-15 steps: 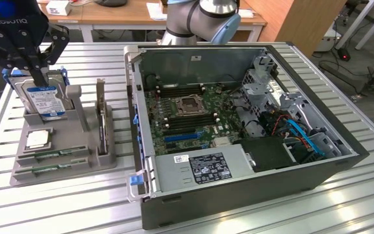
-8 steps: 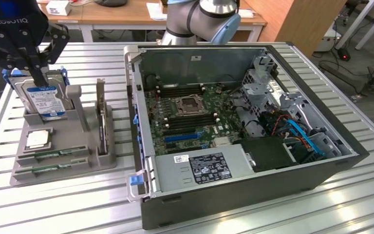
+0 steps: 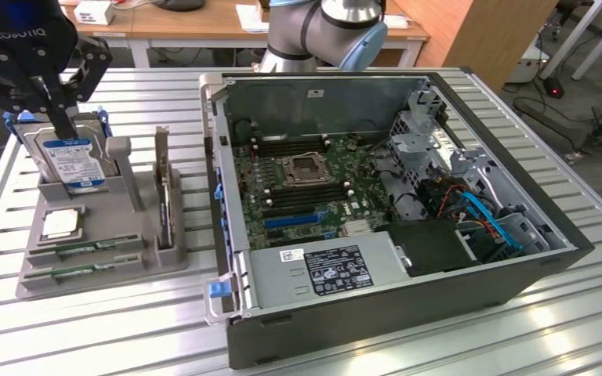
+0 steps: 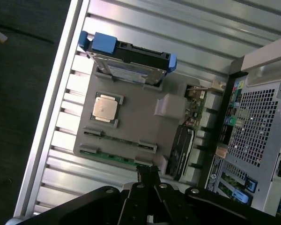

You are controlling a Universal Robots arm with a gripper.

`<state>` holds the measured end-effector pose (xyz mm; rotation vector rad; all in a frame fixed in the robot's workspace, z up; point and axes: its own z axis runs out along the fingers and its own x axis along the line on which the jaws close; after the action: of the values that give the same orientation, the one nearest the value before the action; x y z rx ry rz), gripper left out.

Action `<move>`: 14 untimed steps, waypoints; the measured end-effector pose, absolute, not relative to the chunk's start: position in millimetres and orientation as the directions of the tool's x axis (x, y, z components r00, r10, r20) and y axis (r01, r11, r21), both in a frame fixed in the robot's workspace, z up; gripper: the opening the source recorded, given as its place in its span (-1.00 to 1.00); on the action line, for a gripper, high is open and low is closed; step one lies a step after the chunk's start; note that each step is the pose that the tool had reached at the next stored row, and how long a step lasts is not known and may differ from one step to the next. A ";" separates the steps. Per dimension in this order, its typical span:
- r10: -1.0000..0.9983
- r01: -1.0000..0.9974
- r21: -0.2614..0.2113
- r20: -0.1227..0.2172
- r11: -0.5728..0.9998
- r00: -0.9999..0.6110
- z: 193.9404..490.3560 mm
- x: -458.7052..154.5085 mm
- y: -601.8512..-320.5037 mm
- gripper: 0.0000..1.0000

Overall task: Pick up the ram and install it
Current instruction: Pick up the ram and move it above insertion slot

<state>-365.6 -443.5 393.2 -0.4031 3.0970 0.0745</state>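
Silver metal slats make up the table, and a big open black computer box is set on it. At the lower left of the exterior view, a long thin green ram stick is laid flat in a grey plastic holder, with a second one just beside it. The black gripper is seen at the upper left, by a silver hard drive with a blue label. Its jaws are shut tight and nothing is held.

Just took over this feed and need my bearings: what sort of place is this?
Probably a robotics lab or workshop bench set up for PC assembly: an open computer case on a slatted metal table, a grey fixture holding loose parts beside it, and wooden desks behind.
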 end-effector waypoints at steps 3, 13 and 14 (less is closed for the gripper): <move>-0.283 -0.284 0.045 -0.024 0.958 -0.959 393.2 -365.6 -443.5 -0.81; -0.419 -0.420 0.045 -0.024 0.906 -0.908 393.2 -365.6 -443.5 -0.81; -0.435 -0.436 0.045 -0.024 0.899 -0.900 393.2 -365.6 -443.5 -0.81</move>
<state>-365.6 -443.5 393.2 -0.6988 3.0486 0.0767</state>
